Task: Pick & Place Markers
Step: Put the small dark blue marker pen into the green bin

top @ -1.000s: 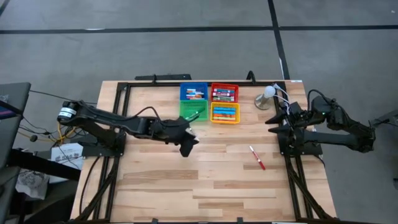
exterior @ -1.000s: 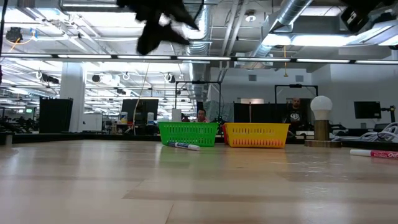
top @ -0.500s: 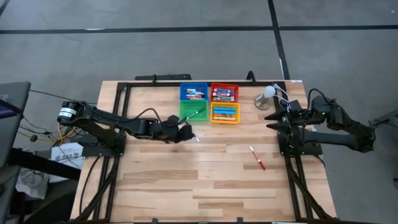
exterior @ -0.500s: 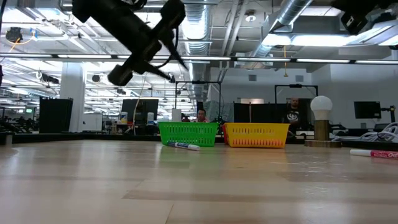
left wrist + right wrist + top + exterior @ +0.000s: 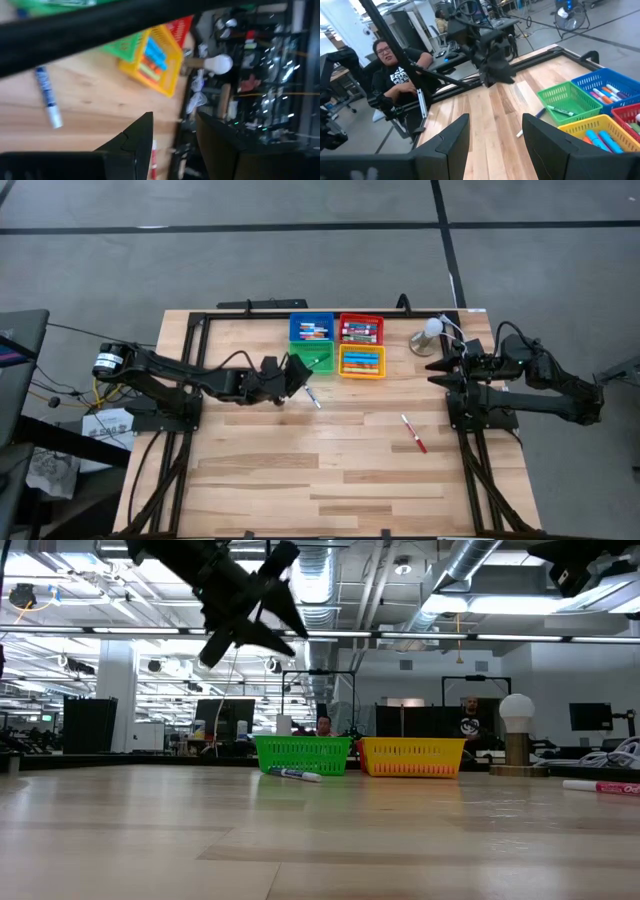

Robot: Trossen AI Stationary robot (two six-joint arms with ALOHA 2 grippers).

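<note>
A white marker with a blue cap (image 5: 313,397) lies flat on the table just in front of the green bin (image 5: 312,358); it also shows in the low view (image 5: 295,774) and the left wrist view (image 5: 47,97). A red marker (image 5: 413,433) lies toward the table's right side. More markers fill the bins. My left gripper (image 5: 296,372) hovers open above the table at the green bin's near left corner, left of the blue-capped marker, with nothing between its fingers (image 5: 135,142). My right gripper (image 5: 433,373) waits open above the table's right edge.
The blue bin (image 5: 312,328), red bin (image 5: 361,329), green bin and yellow bin (image 5: 362,361) stand in a square at the far middle. A white bulb on a wooden base (image 5: 430,335) stands to their right. A person (image 5: 390,75) sits beyond the table's left side.
My left gripper has gone toward the table's far edge, up to the green bin's near corner, and has rolled far round about its own pointing line, staying open. This uncovered the blue-capped marker in the high view. The marker itself has not moved.
</note>
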